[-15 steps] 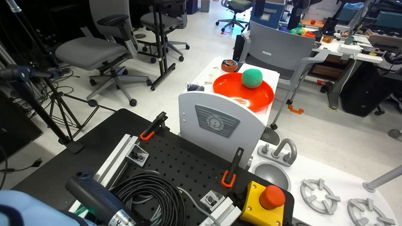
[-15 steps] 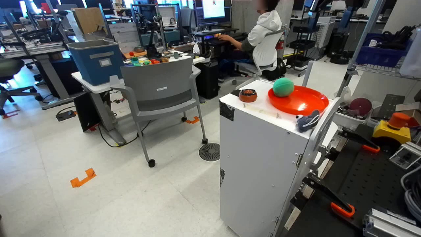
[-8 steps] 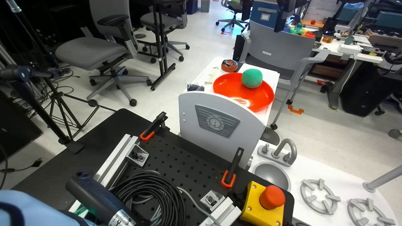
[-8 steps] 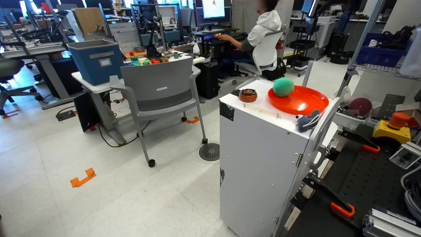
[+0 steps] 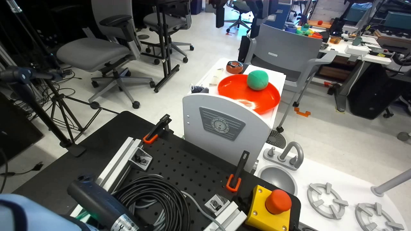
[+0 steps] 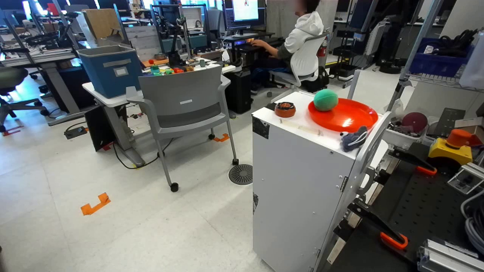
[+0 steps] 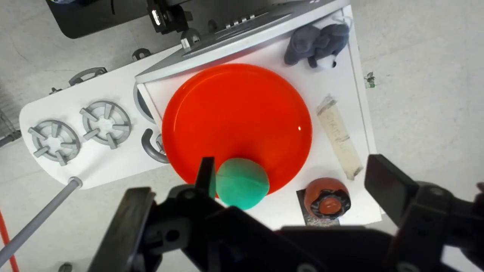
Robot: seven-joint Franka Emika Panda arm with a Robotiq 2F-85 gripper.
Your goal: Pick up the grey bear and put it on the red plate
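Gripper [image 7: 291, 175] with jaws spread wide, nothing clasped, well above the white cabinet top [image 7: 317, 85]; likely spread so as to straddle the grey bear [image 7: 317, 43] once lowered. Bear lying in a corner of that top, just beside the grey backboard [image 5: 224, 146], off the red plate [image 7: 234, 109], not yet picked; touching the backboard or not, cannot tell. Presumably put off the plate to make a real transfer. Plate filling much of the top, mostly bare, so probably chosen as an easy landing spot. Green ball [image 7: 242, 185] resting on it toward the rim, maybe as a distractor; same guess for the reddish-brown ring-shaped thing [image 7: 327, 200], near the plate but apart. Writing: masking tape [image 7: 340, 139] with handwritten marks, too blurred to read. Round dial [image 5: 220, 125] on the backboard, marks too small. White label [image 6: 121, 71] on the blue bin [image 6: 109, 83], pale tag [image 6: 186, 102] on the grey chair [image 6: 181, 90], both illegible; no brand readable
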